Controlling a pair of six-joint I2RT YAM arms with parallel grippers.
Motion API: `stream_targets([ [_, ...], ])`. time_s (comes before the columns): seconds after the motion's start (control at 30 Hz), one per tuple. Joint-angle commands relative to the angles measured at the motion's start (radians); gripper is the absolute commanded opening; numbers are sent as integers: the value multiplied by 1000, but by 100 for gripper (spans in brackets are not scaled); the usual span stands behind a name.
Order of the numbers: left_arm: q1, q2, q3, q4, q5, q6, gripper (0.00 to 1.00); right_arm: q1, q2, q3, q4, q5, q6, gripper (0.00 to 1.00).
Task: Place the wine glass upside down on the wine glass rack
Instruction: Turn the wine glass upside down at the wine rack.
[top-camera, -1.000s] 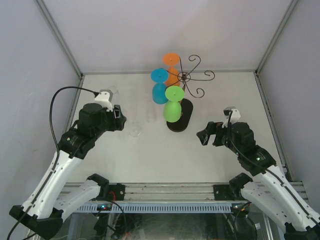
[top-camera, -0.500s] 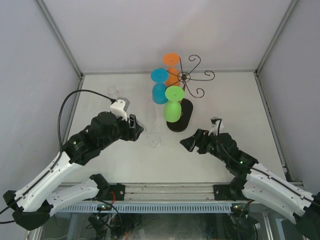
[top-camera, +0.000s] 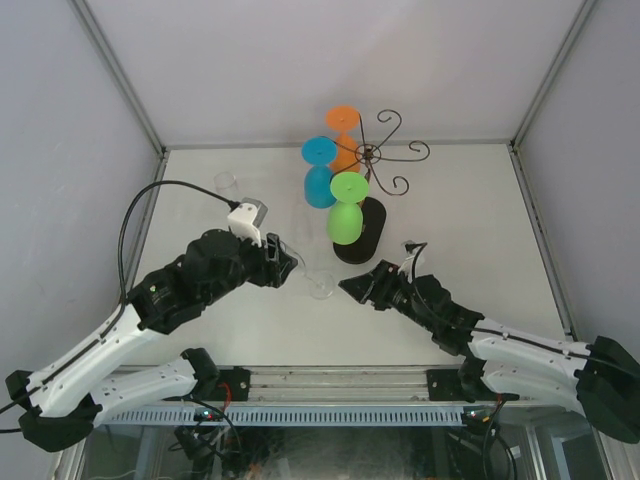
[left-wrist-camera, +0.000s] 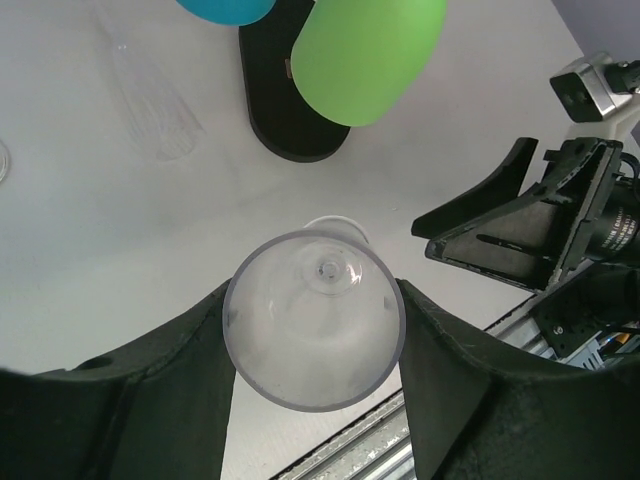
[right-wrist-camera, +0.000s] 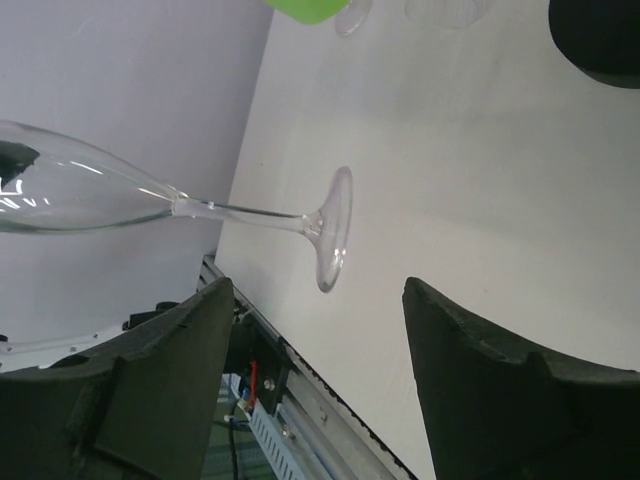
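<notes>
Nearest to me, my left end effector (top-camera: 288, 267) is clenched on the bowl of the clear, long-stemmed wine glass (left-wrist-camera: 315, 335). In the left wrist view the bowl sits between both fingers and touches each. The glass is carried above the white tabletop (top-camera: 470, 210) and is not on the rack yet.

Its long axis slants steeply, with the foot lower than the bowl. The rim is back toward the left wrist, and the stem and round foot point across at my right end effector (top-camera: 348, 288). That one is released, jaws spread wide and holding nothing. In the right wrist view the foot hangs edge-on just ahead of the gap, near it but not touching. The right arm is therefore the nearer one to the stem and foot. I judge a handover comes next, with the right taking the stem so the bowl can end up pointing down.

Beyond the two arms stands the wine glass rack (top-camera: 366, 154), thin dark wire scrolls on a black oval base. I count one rack. It holds three coloured glasses hung upside down: a green one (top-camera: 347, 212), a blue one (top-camera: 320, 177) and an orange one (top-camera: 343, 135). The scroll arms on its right side carry nothing.

Farther left I make out two other clear glass pieces. One lies on the tabletop (left-wrist-camera: 150, 95) and one sits near the far-left corner (top-camera: 225, 183). Both are too faint to describe further.
</notes>
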Motion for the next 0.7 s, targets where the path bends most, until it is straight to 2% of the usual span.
stream_targets([
  [0.0, -14, -10, 5, 68, -12, -24, 52, 18, 70, 0, 209, 31, 59, 65],
  [0.13, -22, -14, 5, 74, -17, -29, 52, 18, 150, 13, 253, 21, 76, 57],
  [0.47, -30, -13, 19, 95, 2, -36, 51, 18, 283, 41, 348, -18, 107, 49],
  [0.67, -34, -14, 18, 102, 8, -40, 50, 18, 338, 39, 432, -43, 130, 37],
])
